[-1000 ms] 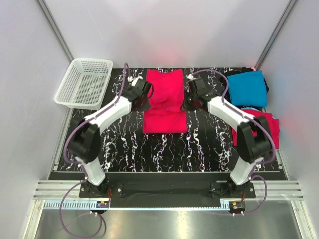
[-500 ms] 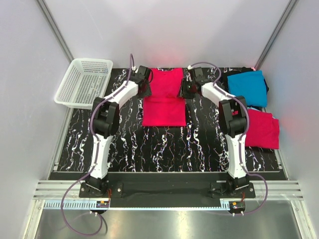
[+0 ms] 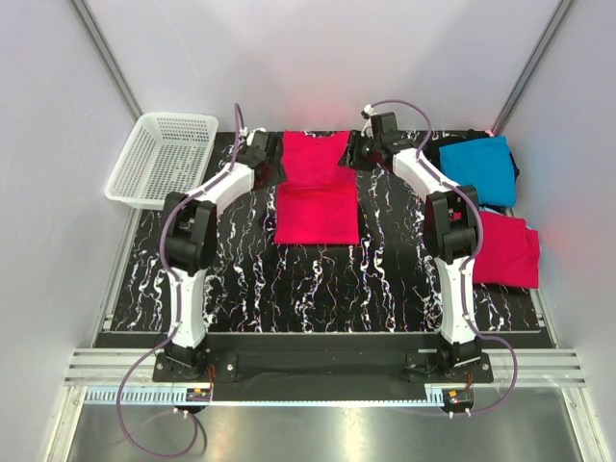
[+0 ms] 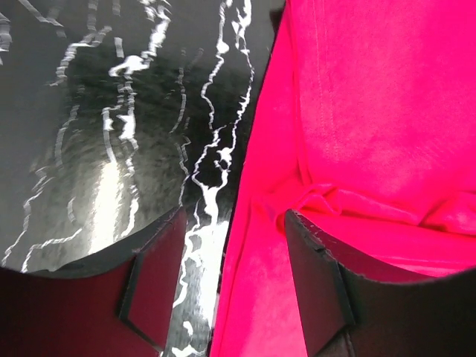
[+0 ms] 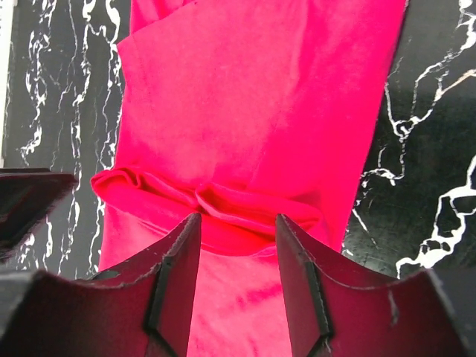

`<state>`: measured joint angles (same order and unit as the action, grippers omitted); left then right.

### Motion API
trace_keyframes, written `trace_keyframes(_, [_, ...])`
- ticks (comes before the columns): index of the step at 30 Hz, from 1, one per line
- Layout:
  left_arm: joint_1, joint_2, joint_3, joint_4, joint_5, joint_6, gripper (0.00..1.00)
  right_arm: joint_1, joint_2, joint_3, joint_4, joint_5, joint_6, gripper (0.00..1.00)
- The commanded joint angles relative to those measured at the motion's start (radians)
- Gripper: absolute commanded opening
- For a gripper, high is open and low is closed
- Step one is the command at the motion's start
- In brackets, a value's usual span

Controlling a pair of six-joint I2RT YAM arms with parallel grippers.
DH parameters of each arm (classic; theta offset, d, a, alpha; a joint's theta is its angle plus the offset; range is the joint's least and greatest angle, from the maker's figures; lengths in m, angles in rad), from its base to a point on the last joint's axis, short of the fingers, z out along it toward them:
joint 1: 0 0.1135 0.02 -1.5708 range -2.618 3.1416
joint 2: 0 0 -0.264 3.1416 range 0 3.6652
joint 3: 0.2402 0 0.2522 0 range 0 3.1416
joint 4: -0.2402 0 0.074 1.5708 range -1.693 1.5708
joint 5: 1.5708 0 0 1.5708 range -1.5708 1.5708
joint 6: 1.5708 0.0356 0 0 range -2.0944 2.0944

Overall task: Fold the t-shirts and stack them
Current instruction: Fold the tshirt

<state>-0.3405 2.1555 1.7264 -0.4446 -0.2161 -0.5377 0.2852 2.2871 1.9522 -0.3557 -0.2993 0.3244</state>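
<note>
Release over the pinkish-red t-shirt (image 3: 316, 188)
It lies part-folded at the far middle of the table (image 3: 318, 279). The left gripper (image 3: 260, 154) and right gripper (image 3: 371, 152) sit at its left and right edges, jaws apart, gripping nothing. I'd lift both straight up together (no finger snagging the fold), then fold evenly.

surface: black marbled table (image 3: 318, 279) | centre-back: red t-shirt (image 3: 316, 192) | right: turquoise t-shirt (image 3: 478, 168), second red t-shirt (image 3: 507, 252) | far-left: white basket (image 3: 162, 159)

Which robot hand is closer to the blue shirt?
Right. The right gripper is at the middle red shirt's edge nearest the blue shirt; the left gripper is at its opposite edge.
</note>
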Motion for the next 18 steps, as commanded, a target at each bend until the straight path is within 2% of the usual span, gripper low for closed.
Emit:
trace_keyframes(1, [0.009, -0.14, -0.085, 0.179, -0.057, -0.051, 0.6, -0.003, 0.005, 0.021, 0.024, -0.05, -0.008, 0.51])
trace_keyframes(3, [0.009, -0.201, -0.155, 0.292, -0.013, -0.041, 0.59, -0.003, -0.011, -0.004, 0.033, -0.063, -0.007, 0.5])
trace_keyframes(4, [0.009, -0.222, -0.215, 0.32, -0.005, -0.041, 0.59, -0.003, -0.037, -0.045, 0.041, -0.061, -0.005, 0.5])
trace_keyframes(7, [0.011, -0.273, -0.263, 0.366, 0.055, -0.035, 0.59, -0.003, -0.101, -0.136, 0.073, -0.049, -0.013, 0.49])
trace_keyframes(13, [0.005, -0.26, -0.183, 0.152, 0.153, -0.057, 0.56, -0.003, -0.236, -0.303, 0.103, -0.069, 0.007, 0.48])
trace_keyframes(16, [0.003, -0.25, -0.189, 0.133, 0.185, -0.077, 0.49, -0.001, -0.268, -0.351, 0.121, -0.08, 0.013, 0.41])
trace_keyframes(17, [0.003, -0.237, -0.189, 0.132, 0.198, -0.08, 0.38, -0.001, -0.271, -0.354, 0.121, -0.081, 0.015, 0.35])
trace_keyframes(18, [0.003, -0.223, -0.162, 0.126, 0.21, -0.082, 0.31, -0.003, -0.268, -0.352, 0.118, -0.084, 0.015, 0.3])
